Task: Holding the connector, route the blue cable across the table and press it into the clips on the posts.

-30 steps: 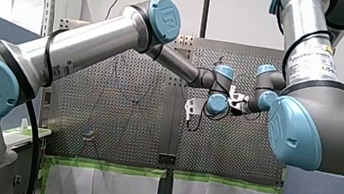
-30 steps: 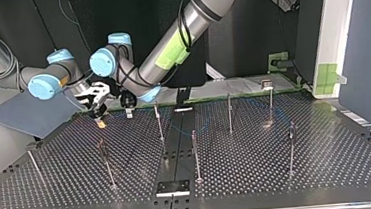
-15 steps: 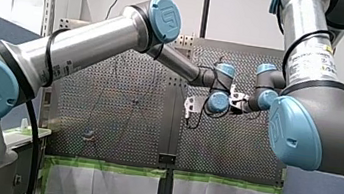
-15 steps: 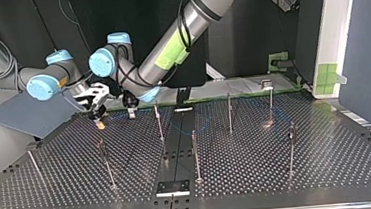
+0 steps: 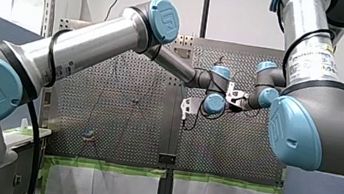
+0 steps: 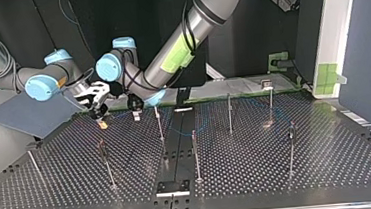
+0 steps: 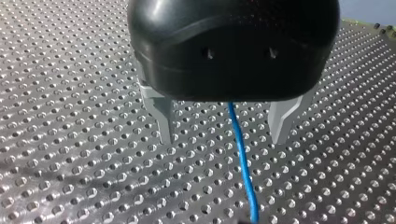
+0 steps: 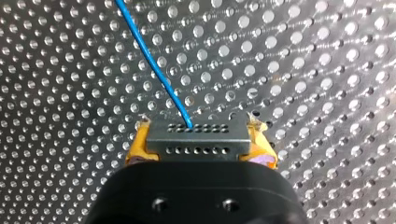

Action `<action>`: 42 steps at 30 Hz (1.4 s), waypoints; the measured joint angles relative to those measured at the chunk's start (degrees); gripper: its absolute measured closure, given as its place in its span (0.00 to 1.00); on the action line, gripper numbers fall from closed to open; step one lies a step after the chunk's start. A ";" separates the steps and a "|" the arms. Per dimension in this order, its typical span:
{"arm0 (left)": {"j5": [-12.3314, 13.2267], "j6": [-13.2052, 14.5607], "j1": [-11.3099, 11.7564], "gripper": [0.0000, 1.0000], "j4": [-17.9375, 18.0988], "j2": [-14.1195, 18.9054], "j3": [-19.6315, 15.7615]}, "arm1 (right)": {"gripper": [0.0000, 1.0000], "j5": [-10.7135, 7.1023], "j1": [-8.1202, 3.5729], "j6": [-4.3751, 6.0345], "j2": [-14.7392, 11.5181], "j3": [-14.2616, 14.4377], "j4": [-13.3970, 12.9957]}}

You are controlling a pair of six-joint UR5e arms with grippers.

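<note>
One tabletop (image 6: pixel 279 172): perforated metal, shiny, dimpled throughout. Several posts (image 6: pixel 195 154): thin upright steel rods, with clips too small to read. Two hands, close together at the top view's ten o'clock.

Right hand (image 8: pixel 198 156): yellow pads clamped on the connector (image 8: pixel 198 135), a flat grey block with rows of pinholes.

Left hand (image 7: pixel 222 137): grey metal fingers spread wide, gripping nothing, straddling the cable (image 7: pixel 243 177) without touching it.

Cable: thin, blue, smooth, limp, leaving the connector across the tabletop.

Step, as judged: early routing. Next move calls for guiding the cable to the nearest post, at the left hand's four o'clock in the top view, then pressing it down.
</note>
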 joint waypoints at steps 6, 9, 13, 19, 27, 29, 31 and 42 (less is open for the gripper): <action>0.55 -0.09 0.32 0.02 -0.58 0.00 0.00 | 1.00 -0.92 0.14 -0.21 -0.67 0.01 0.23; 0.59 -0.13 0.18 0.17 -0.82 0.04 0.01 | 1.00 -1.09 0.13 -0.23 -0.77 0.00 0.24; 0.70 -0.25 -0.29 0.84 -0.69 0.05 0.06 | 1.00 -1.13 0.11 -0.24 -0.79 0.00 0.25; 0.66 -1.42 -0.89 1.00 -0.09 0.08 0.63 | 1.00 -1.14 0.10 -0.31 -0.80 0.00 0.25; -1.75 -4.13 -1.13 1.00 -1.62 0.18 2.69 | 1.00 -1.79 -0.15 -0.02 -1.70 -0.01 0.19; -2.36 -4.98 -1.13 1.00 -1.90 0.21 2.82 | 1.00 -1.97 -0.12 0.40 -2.40 -0.01 0.17; -2.67 -5.64 -1.15 1.00 -2.07 0.24 2.87 | 1.00 -2.25 -0.05 0.73 -3.08 -0.02 0.13; -3.88 -7.15 -1.08 1.00 -2.61 2.05 2.90 | 1.00 -3.31 -0.16 1.28 -5.68 -0.67 0.24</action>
